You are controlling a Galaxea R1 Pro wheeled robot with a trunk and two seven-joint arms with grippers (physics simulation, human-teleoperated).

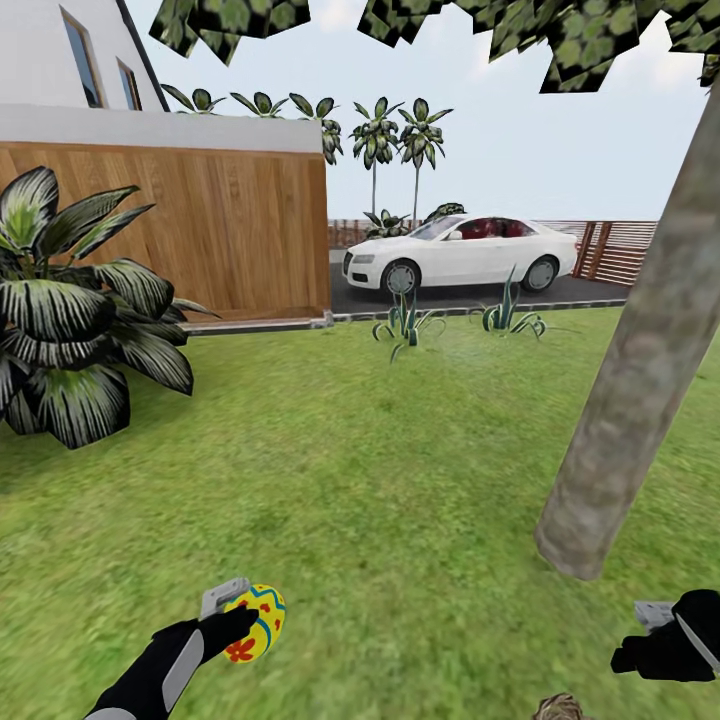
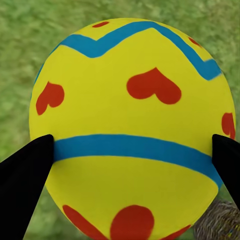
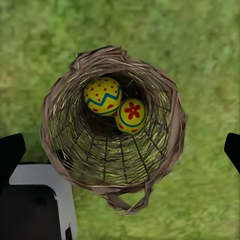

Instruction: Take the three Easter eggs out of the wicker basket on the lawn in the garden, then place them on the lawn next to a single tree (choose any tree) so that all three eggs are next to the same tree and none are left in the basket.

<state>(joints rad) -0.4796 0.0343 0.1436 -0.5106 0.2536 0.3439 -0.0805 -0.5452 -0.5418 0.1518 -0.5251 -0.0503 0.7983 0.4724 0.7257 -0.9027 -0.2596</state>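
My left gripper (image 1: 238,622) is shut on a yellow Easter egg (image 1: 258,620) with red hearts and blue bands, held low over the lawn (image 1: 380,480). In the left wrist view the egg (image 2: 132,100) sits between both black fingers (image 2: 25,175). The right wrist view looks straight down into the wicker basket (image 3: 170,145), which stands on the grass with two eggs at its bottom: a zigzag one (image 3: 102,96) and a flower one (image 3: 131,115). My right gripper (image 3: 120,150) hangs open above it. The tree (image 1: 640,390) has a grey-brown trunk that rises at the right, just beyond my right gripper (image 1: 645,645).
A big striped-leaf plant (image 1: 70,320) stands at the left. Behind it are a wooden fence (image 1: 230,230) and a white house (image 1: 70,60). A white car (image 1: 460,252) is parked on the drive. Small spiky plants (image 1: 405,325) edge the grass. The basket's rim (image 1: 558,708) peeks in at the bottom.
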